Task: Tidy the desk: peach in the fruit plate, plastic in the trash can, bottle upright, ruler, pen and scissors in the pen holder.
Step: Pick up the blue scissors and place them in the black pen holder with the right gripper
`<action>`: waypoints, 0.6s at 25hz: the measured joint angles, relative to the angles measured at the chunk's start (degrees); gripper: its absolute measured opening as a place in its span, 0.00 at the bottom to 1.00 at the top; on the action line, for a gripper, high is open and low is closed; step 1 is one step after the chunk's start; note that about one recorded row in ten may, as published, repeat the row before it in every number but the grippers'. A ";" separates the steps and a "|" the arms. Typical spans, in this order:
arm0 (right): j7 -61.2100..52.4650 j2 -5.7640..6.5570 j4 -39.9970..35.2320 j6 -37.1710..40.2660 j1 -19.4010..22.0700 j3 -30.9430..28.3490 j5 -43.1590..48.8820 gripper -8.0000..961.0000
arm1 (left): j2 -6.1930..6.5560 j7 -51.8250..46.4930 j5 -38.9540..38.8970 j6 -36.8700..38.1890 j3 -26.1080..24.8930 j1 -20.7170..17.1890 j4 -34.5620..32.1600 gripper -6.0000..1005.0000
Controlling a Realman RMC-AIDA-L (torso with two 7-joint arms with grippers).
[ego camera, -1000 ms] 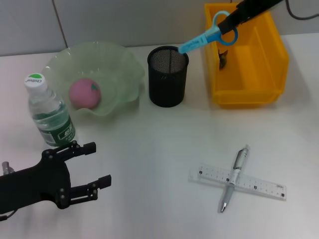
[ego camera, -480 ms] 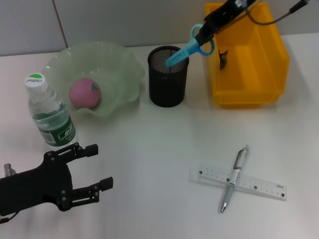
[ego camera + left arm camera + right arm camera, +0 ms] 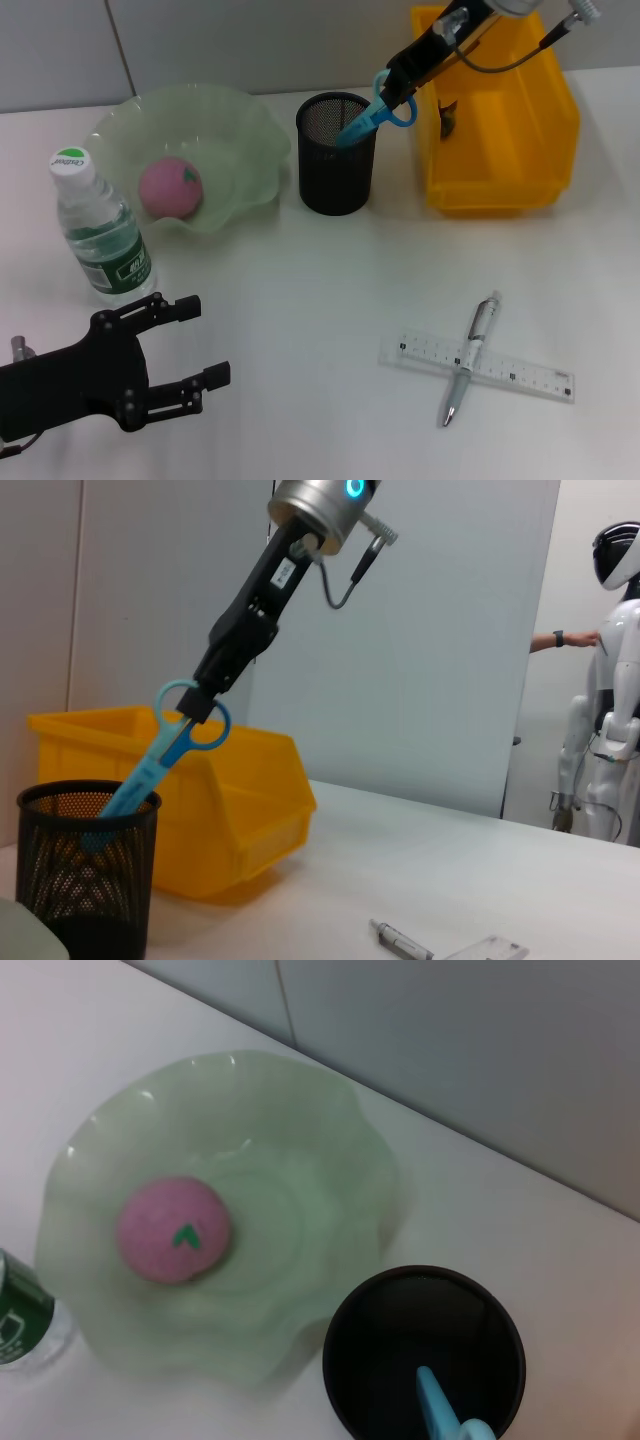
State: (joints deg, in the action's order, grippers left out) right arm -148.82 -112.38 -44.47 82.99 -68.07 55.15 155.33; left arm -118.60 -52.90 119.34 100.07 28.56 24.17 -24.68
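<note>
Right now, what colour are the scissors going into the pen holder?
Light blue scissors; clearest in the head view.

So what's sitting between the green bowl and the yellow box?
The black mesh pen holder stands between the fruit plate and the yellow bin, seen in the head view. The right gripper lowers blue scissors into it.

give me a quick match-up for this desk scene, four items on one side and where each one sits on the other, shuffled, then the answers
Items:
1. peach
2. scissors
3. pen
4. bottle

Places:
A. lying crosswise over the ruler on the table
B. standing upright beside the fruit plate, cap on
C. in the green fruit plate
D. held by the right gripper, blade end down inside the black mesh pen holder

Pairs: 1-C, 2-D, 3-A, 4-B

The left gripper is open near the table's front edge, holding nothing.
</note>
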 joint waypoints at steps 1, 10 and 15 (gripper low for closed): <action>-0.02 -0.02 0.82 -0.76 -0.28 0.01 0.10 0.16 | 0.00 -0.06 0.00 0.06 0.00 0.00 0.00 0.83; 0.19 -1.17 5.76 -5.66 -1.95 1.37 0.19 0.18 | 0.04 -0.38 0.00 1.00 0.00 -0.53 -0.01 0.83; -0.30 -1.52 6.59 -7.00 -2.08 3.33 0.24 0.19 | 0.04 -0.37 0.12 1.35 0.00 -0.74 -0.01 0.83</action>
State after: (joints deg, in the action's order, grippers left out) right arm -149.12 -113.90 -37.88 75.99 -70.15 58.48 155.57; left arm -118.56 -53.28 119.46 101.42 28.56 23.42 -24.70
